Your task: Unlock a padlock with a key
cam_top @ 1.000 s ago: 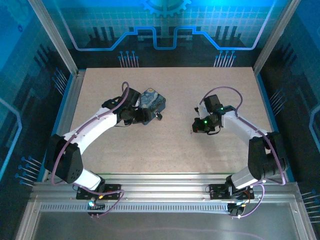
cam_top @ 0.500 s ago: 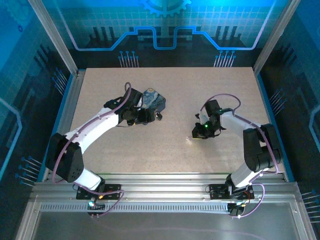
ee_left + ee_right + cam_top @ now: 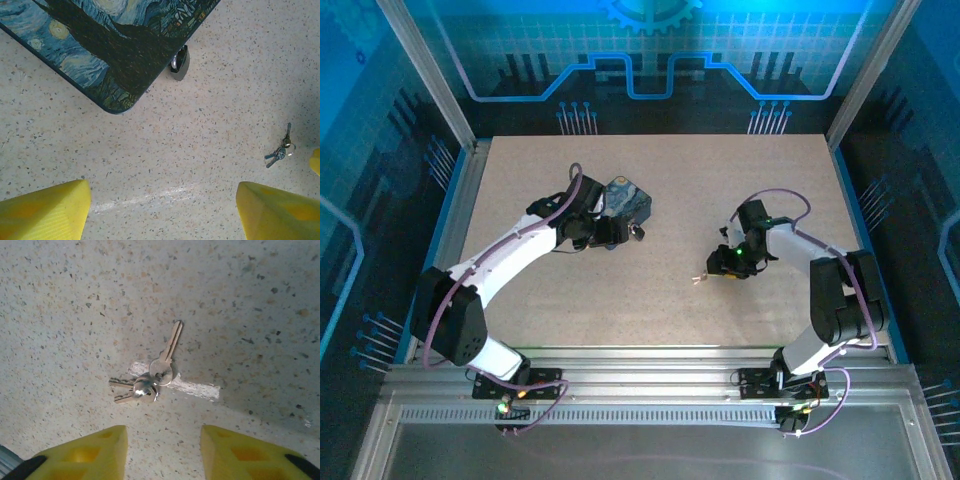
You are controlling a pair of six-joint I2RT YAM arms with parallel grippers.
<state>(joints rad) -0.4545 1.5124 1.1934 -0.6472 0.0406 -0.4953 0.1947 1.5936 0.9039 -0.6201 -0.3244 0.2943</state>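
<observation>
a: what does the right wrist view give that the top view cannot?

b: detail of the key (image 3: 169,350). it is slim, silver-grey metal, joined with two smaller ones on a ring (image 3: 145,386). the bunch lies flat on the speckled table (image 3: 260,285), across a pale scuff mark in the middle of the frame. the right gripper (image 3: 164,447) hangs just above it. its yellow fingers (image 3: 95,450) stand moderately apart at the lower edge, with nothing between them. from the top the key (image 3: 697,279) is a tiny glint just left of that gripper (image 3: 720,268).

a: and the left wrist view?

b: the padlock (image 3: 180,62), small, dark grey, rounded, at the top centre. it touches the edge of the box (image 3: 115,45), partly under it. the box is flat with a round corner, printed with blue swirls like a painted night sky. the left gripper (image 3: 162,200) is spread wide and empty, with its yellow tips in the two lower corners. the key (image 3: 280,150) lies at the right, well apart from the padlock.
</observation>
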